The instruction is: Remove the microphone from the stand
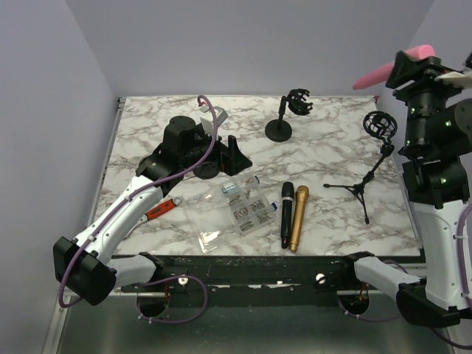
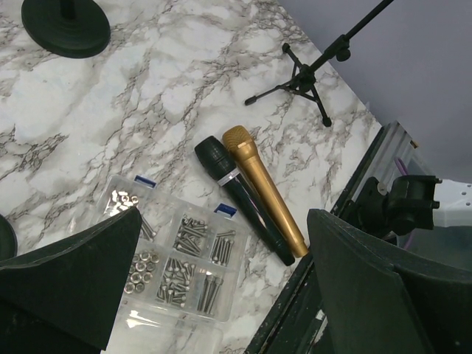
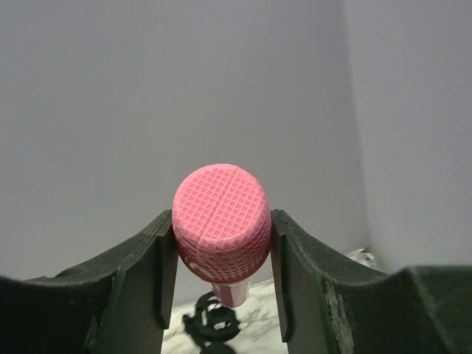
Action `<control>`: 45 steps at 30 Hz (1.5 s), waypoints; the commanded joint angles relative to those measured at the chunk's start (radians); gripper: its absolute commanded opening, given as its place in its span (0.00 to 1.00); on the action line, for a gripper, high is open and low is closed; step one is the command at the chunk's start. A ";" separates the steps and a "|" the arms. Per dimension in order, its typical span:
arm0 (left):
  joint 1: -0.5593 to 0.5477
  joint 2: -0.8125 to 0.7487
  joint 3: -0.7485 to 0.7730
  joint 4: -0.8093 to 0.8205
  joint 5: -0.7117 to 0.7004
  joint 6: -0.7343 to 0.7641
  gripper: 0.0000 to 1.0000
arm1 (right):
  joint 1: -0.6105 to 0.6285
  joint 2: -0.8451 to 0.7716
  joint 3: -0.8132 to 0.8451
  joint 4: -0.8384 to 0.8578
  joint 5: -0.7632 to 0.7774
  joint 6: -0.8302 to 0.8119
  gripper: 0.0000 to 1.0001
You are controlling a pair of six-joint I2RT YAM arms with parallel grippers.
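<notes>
A pink microphone is held high in the air at the far right, clear of the table. My right gripper is shut on its mesh head, one finger on each side. Below it stands the tripod stand with an empty black shock mount; the desk stand's clip shows under the microphone in the right wrist view. My left gripper is open and empty, well above the table's left middle; it also shows in the left wrist view.
A round-base desk stand with an empty clip stands at the back middle. A black microphone and a gold microphone lie side by side near the front. A clear screw box and an orange-handled tool lie front left.
</notes>
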 commanded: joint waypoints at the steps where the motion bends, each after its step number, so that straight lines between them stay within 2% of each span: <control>1: -0.007 0.010 0.021 0.004 0.016 0.000 0.99 | 0.000 0.103 0.099 -0.273 -0.491 0.101 0.14; 5: -0.007 0.014 0.035 -0.016 0.010 0.005 0.99 | 0.000 0.148 0.061 -0.390 -0.814 0.117 0.07; 8: -0.008 0.005 0.023 0.003 0.021 -0.003 0.99 | 0.002 0.118 -0.064 -0.391 -0.939 0.115 0.07; 10: -0.007 0.009 0.027 -0.001 0.021 -0.005 0.99 | 0.017 0.101 -0.125 -0.424 -0.967 0.098 0.07; 14: -0.006 0.013 0.026 -0.001 0.026 -0.009 0.99 | 0.045 0.087 -0.241 -0.491 -0.918 0.136 0.05; 17: -0.008 0.013 0.025 0.004 0.038 -0.019 0.99 | 0.050 0.141 -0.282 -0.628 -0.883 0.137 0.01; 23: -0.011 0.021 0.020 0.015 0.046 -0.027 0.98 | 0.070 0.141 -0.379 -0.751 -0.621 0.194 0.01; 26: -0.010 0.028 0.020 0.014 0.047 -0.029 0.99 | 0.071 0.158 -0.402 -0.805 -0.546 0.239 0.01; 31: -0.012 0.028 0.017 0.013 0.036 -0.023 0.99 | 0.072 0.181 -0.500 -0.792 -0.370 0.298 0.01; 37: -0.013 0.041 0.018 0.013 0.035 -0.025 0.99 | 0.119 0.230 -0.520 -0.762 -0.257 0.328 0.01; 45: -0.014 0.028 0.018 0.011 0.034 -0.023 0.99 | 0.129 0.312 -0.565 -0.667 -0.237 0.358 0.04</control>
